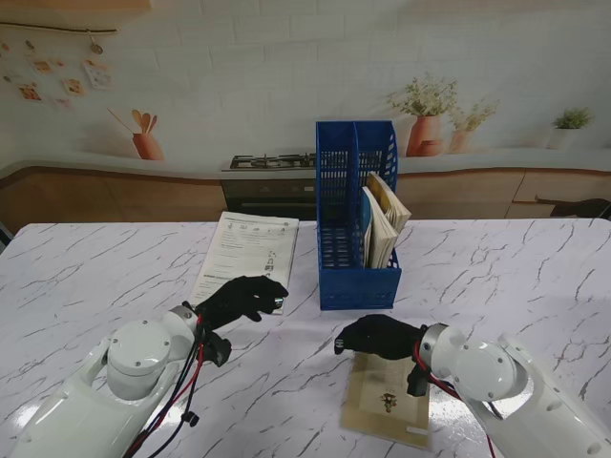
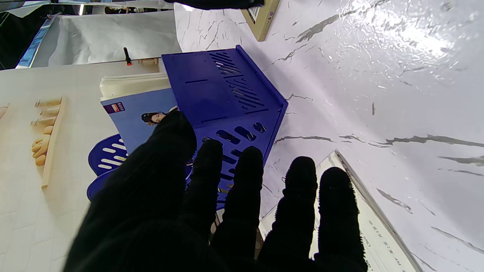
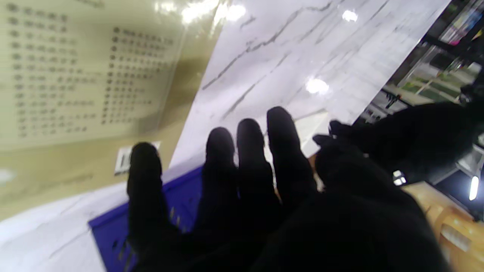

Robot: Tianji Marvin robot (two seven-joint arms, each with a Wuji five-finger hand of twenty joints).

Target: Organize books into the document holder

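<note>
The blue two-slot document holder (image 1: 355, 224) stands mid-table, with several books (image 1: 384, 224) leaning in its right slot; the left wrist view shows a blue-covered book (image 2: 136, 113) among them. A white printed booklet (image 1: 246, 256) lies flat to the holder's left. My left hand (image 1: 243, 298) is over the booklet's near right corner with its fingers spread and nothing held. A tan book (image 1: 387, 401) lies flat nearer to me on the right. My right hand (image 1: 380, 336) is over its far edge, fingers extended, gripping nothing.
The marble table (image 1: 496, 277) reaches a kitchen backdrop wall behind the holder. In the left wrist view my left hand (image 2: 211, 211) faces the holder (image 2: 227, 98) and the booklet (image 2: 363, 226). The right wrist view shows my right hand (image 3: 264, 196) and the tan book (image 3: 75, 75).
</note>
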